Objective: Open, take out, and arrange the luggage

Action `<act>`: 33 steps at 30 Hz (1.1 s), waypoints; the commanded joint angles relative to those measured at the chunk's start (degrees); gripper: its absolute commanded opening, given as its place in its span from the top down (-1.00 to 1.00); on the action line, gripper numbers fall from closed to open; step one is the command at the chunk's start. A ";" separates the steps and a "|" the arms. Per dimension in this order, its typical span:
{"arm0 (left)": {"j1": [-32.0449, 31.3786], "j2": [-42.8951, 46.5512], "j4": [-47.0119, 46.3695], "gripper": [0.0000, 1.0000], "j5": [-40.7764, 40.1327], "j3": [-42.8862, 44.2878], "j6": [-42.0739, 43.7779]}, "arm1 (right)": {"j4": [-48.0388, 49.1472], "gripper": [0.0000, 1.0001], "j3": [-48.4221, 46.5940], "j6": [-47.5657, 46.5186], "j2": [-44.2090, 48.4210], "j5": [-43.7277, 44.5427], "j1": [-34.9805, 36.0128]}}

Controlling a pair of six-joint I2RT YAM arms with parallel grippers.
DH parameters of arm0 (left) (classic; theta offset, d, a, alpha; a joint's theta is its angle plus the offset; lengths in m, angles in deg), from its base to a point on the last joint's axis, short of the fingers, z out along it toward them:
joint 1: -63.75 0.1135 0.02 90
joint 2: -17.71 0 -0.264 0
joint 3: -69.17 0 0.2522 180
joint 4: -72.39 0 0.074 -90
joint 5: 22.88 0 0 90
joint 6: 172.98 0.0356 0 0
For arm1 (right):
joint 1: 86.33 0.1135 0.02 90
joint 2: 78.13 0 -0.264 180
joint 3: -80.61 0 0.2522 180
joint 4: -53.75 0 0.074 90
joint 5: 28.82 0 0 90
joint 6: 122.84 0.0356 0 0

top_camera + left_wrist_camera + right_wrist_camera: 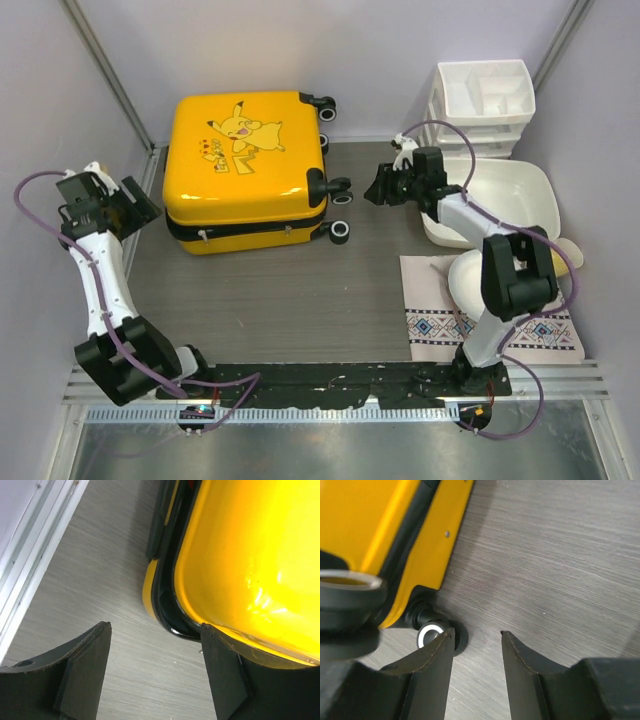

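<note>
1 large yellow hard-shell suitcase with a cartoon Pikachu print lies flat and zipped shut at the far left of 1 grey wood-grain table. 4 of its black wheels show along its right side. 2 robot arms reach toward it. The left gripper sits just beside the suitcase's left edge, its 2 fingers spread wide with nothing between them. The right gripper hovers near the wheels with a narrower gap, also holding nothing. Far right stand 1 white drawer organizer and 1 white plastic basin, with 1 patterned cloth mat nearer the arms.
</note>
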 commanded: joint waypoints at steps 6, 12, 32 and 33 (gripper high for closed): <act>2.27 5.81 4.75 -0.33 9.17 -10.47 -9.21 | 9.07 0.17 -12.34 2.76 -19.03 -1.87 3.99; 2.18 10.20 5.19 -0.38 12.51 -19.88 -15.18 | 10.65 0.28 -14.81 3.72 -26.60 -3.71 8.38; -8.37 -22.10 -19.11 -0.37 7.16 0.09 -21.81 | 34.04 0.42 21.68 13.31 -5.96 -13.74 38.62; -7.59 -23.96 -17.42 -0.37 6.10 2.58 -19.53 | 33.08 0.42 21.15 12.52 -4.99 -13.65 38.54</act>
